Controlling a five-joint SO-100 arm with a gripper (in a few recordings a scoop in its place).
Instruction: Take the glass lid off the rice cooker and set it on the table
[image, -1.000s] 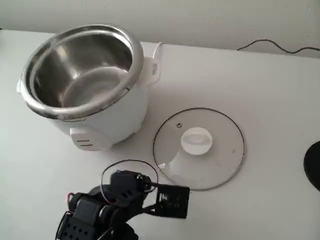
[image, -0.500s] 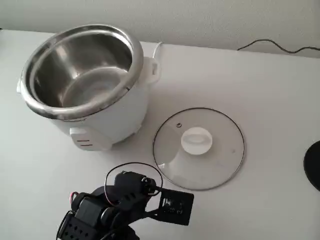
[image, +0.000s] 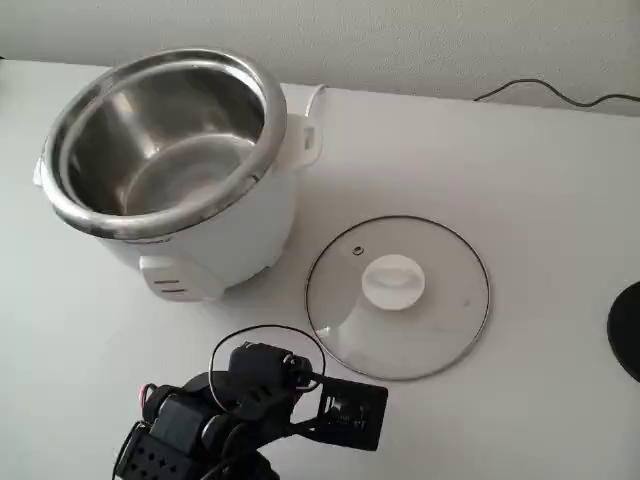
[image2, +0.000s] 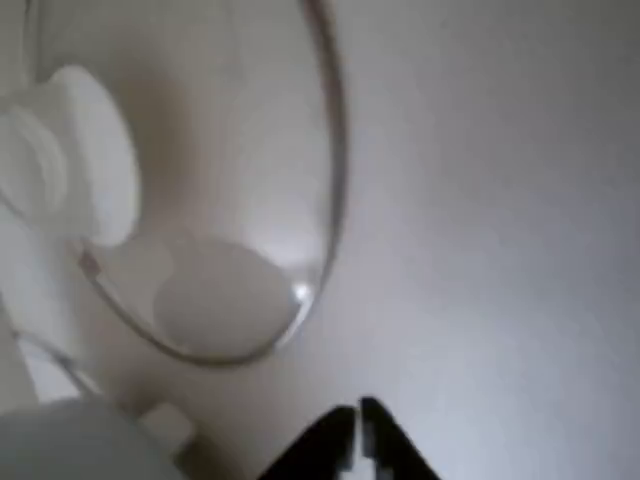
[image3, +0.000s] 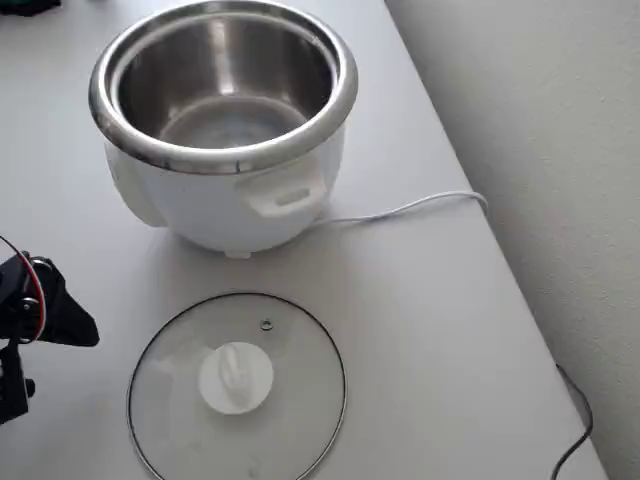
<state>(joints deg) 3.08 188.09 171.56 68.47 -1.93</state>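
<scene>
The glass lid lies flat on the white table, knob up, to the right of the rice cooker in the overhead view. The cooker stands open, its steel inner pot bare. In the fixed view the lid rests in front of the cooker. My gripper is shut with nothing in it and hangs a short way off the lid's rim. Seen from overhead, the gripper is left of the lid and apart from it.
A black round object sits at the right edge of the fixed view. A dark cable runs along the back of the table. The cooker's white cord trails toward the table edge by the wall.
My arm has edged a little closer to the lid, then held still. Lid and cooker have not moved.
</scene>
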